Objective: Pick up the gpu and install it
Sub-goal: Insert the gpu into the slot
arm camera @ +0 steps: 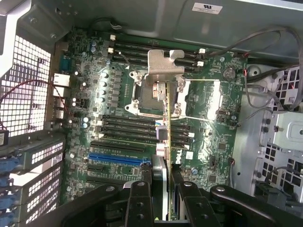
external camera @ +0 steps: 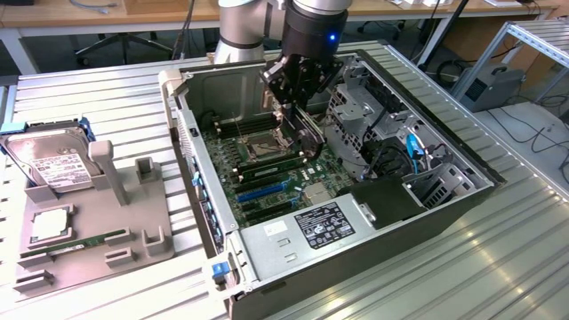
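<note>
My gripper [external camera: 298, 93] hangs inside the open computer case [external camera: 182, 127], above the motherboard [external camera: 266, 167]. It is shut on the gpu [external camera: 310, 137], a thin dark card held on edge and pointing down toward the board. In the wrist view the gpu [arm camera: 164, 113] runs edge-on away from my gripper [arm camera: 163, 194], and its silvery end bracket [arm camera: 165, 64] is at the far end, over the processor socket [arm camera: 151, 92]. The card hovers above the board, apart from the blue slot [arm camera: 118, 158] and the black slots beside it.
A drive cage [external camera: 356, 113] and cables crowd the case on the exterior view's right of the card. The power supply [external camera: 320, 230] sits at the near end. Outside, a grey holder [external camera: 89, 227] carries a hard drive [external camera: 53, 163] and a RAM stick [external camera: 76, 243].
</note>
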Robot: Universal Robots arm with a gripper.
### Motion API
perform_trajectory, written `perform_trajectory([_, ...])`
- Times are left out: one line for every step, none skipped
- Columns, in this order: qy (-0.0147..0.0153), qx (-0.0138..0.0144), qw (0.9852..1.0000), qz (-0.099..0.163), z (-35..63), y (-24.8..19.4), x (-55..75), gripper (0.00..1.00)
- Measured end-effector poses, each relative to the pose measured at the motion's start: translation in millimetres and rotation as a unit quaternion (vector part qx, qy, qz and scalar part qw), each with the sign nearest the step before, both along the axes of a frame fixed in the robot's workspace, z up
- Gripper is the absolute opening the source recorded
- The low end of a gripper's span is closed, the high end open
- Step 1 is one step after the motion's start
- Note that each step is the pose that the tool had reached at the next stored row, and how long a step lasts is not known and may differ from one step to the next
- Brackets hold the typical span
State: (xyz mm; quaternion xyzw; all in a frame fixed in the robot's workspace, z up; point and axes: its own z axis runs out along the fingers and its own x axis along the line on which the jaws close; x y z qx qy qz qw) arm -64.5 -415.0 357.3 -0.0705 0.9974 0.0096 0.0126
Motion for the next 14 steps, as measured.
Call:
perform_trajectory([0.0,0.0,1.0,0.001,0.0,0.0,0.0,0.27])
perform_trajectory([0.0,0.0,1.0,0.002,0.0,0.0,0.0,0.27])
perform_trajectory([0.0,0.0,1.0,0.004,0.0,0.0,0.0,0.27])
perform_trajectory([0.0,0.0,1.0,0.005,0.0,0.0,0.0,0.27])
perform_trajectory([0.0,0.0,1.0,0.006,0.0,0.0,0.0,0.27])
perform_trajectory([0.0,0.0,1.0,0.008,0.0,0.0,0.0,0.27])
perform_trajectory([0.0,0.0,1.0,0.009,0.0,0.0,0.0,0.27])
perform_trajectory([0.0,0.0,0.9999,0.011,0.0,0.0,0.0,0.27])
perform_trajectory([0.0,0.0,0.9999,0.012,0.0,0.0,0.0,0.27])
perform_trajectory([0.0,0.0,0.9999,0.014,0.0,0.0,0.0,0.27])
perform_trajectory([0.0,0.0,0.9999,0.015,0.0,0.0,0.0,0.27])
perform_trajectory([0.0,0.0,0.9999,0.017,0.0,0.0,0.0,0.27])
perform_trajectory([0.0,0.0,0.9998,0.018,0.0,0.0,0.0,0.27])
perform_trajectory([0.0,0.0,0.9998,0.02,0.0,0.0,0.0,0.27])
